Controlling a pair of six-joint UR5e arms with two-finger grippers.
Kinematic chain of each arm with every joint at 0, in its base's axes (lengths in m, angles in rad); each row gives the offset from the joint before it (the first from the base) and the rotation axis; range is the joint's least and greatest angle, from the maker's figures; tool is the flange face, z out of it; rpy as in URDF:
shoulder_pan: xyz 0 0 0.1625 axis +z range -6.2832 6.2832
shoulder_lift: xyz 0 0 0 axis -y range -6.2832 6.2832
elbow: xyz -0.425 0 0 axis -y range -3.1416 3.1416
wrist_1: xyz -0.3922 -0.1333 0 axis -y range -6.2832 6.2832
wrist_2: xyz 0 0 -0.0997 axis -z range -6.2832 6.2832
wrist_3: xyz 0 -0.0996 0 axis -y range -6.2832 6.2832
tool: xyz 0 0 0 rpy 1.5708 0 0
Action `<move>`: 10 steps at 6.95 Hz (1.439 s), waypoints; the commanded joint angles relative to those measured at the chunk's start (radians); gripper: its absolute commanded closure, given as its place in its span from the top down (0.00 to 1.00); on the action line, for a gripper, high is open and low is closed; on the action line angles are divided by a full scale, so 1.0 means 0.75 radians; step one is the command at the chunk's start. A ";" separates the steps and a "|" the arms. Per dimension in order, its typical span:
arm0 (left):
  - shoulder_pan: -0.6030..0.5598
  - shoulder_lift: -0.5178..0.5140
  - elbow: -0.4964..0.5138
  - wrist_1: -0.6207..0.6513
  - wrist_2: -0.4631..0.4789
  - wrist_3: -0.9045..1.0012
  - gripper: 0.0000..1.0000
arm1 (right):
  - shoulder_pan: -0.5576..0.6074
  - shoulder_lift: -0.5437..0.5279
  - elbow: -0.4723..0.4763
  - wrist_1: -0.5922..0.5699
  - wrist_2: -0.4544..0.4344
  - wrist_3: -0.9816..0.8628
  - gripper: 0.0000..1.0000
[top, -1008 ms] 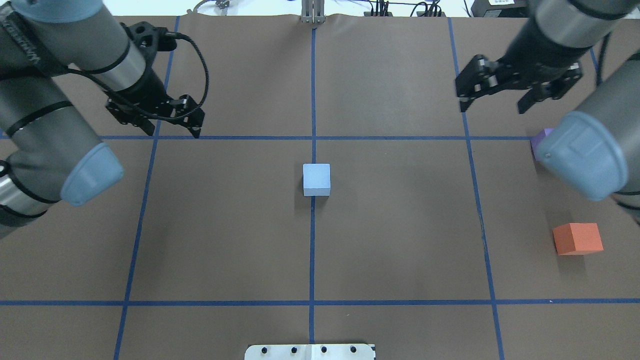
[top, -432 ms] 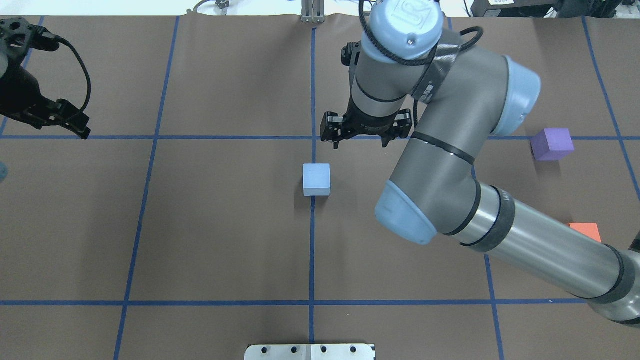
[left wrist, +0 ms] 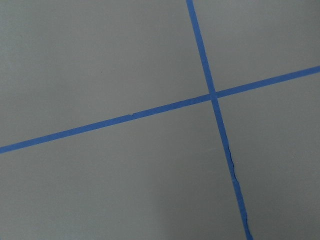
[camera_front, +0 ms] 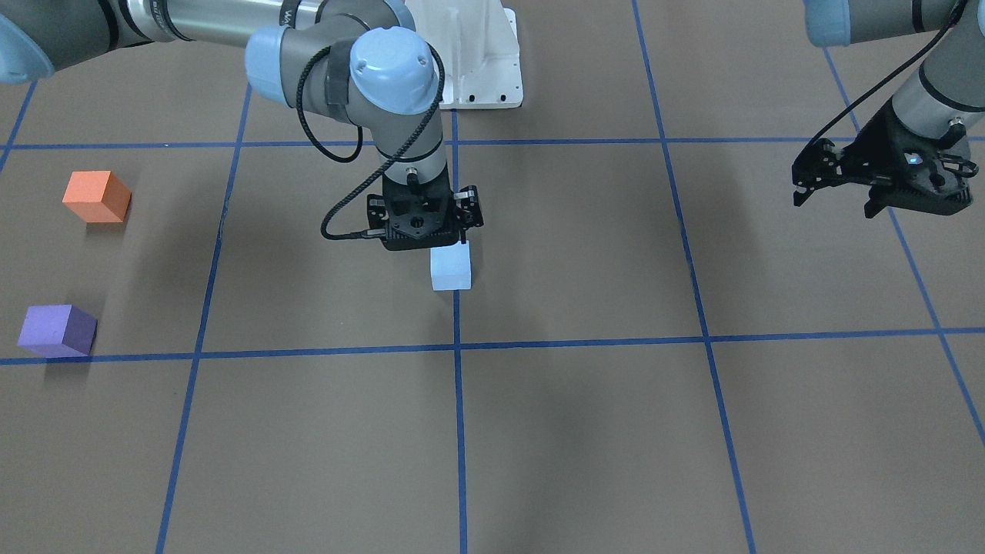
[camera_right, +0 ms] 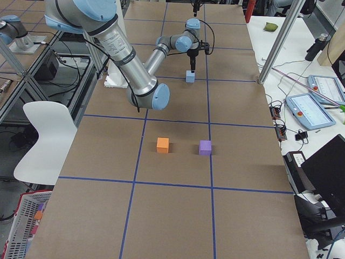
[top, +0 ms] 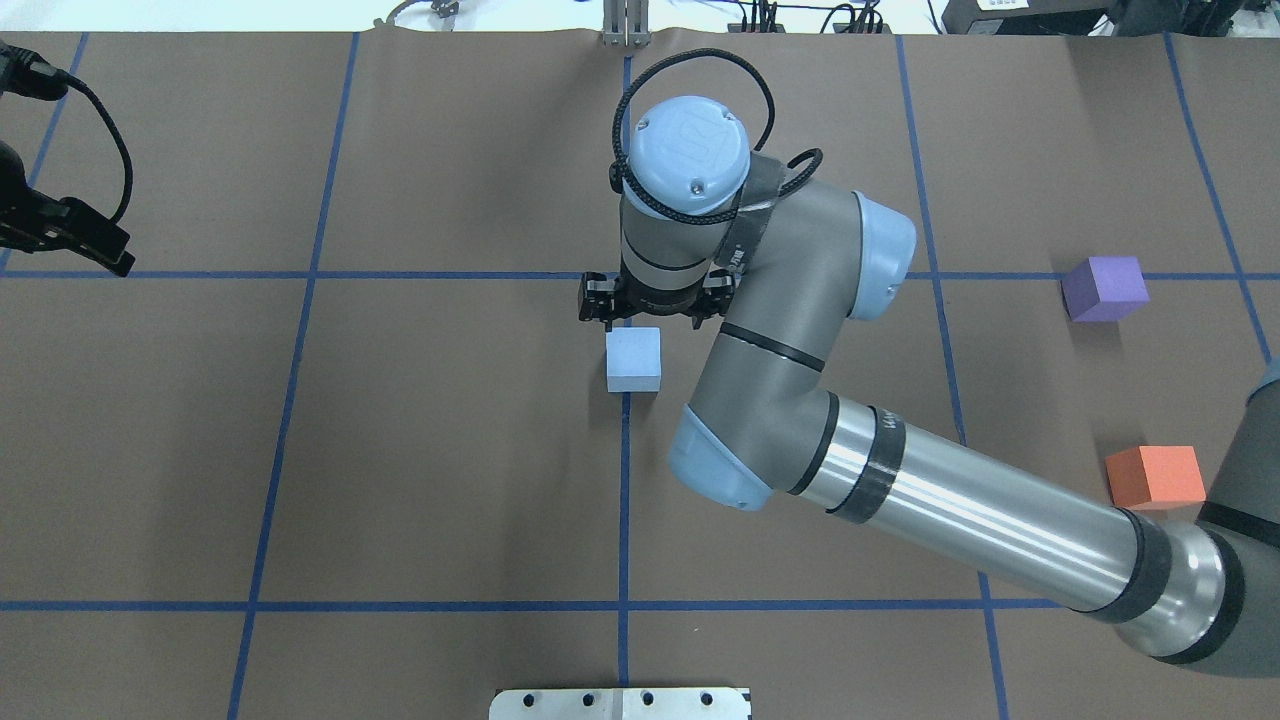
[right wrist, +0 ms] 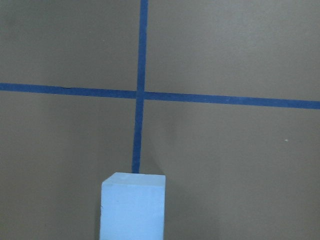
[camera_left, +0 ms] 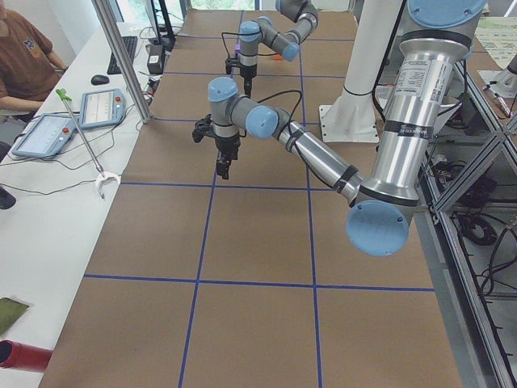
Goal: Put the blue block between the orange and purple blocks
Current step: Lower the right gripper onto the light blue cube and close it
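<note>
The blue block [top: 633, 358] sits on the centre tape line and also shows in the front view [camera_front: 450, 267] and at the bottom of the right wrist view [right wrist: 132, 206]. My right gripper [top: 652, 308] hangs open and empty just beyond the block's far side, a little above it [camera_front: 425, 231]. The purple block [top: 1104, 288] and the orange block [top: 1155, 476] sit apart at the table's right side. My left gripper [camera_front: 837, 201] is open and empty, high over the left edge [top: 75, 245].
Blue tape lines [top: 625, 500] divide the brown table into squares. A white base plate [top: 620, 703] lies at the near edge. My right arm's long forearm [top: 960, 510] stretches across the right half. A side table with tablets [camera_left: 73, 121] runs along the far side.
My right arm has swung from the far right corner to the centre, its gripper now just beyond the blue block. My left arm has pulled back to the left edge. The blocks have not moved.
</note>
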 commanded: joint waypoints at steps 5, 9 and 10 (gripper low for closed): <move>-0.001 -0.005 0.008 0.000 0.004 0.003 1.00 | -0.054 0.081 -0.206 0.035 -0.060 0.016 1.00; 0.001 -0.007 0.014 0.000 0.006 0.003 1.00 | -0.068 0.085 -0.261 0.039 -0.066 0.018 1.00; 0.001 -0.007 0.014 0.000 0.008 0.003 1.00 | -0.068 0.085 -0.264 0.041 -0.072 0.016 1.00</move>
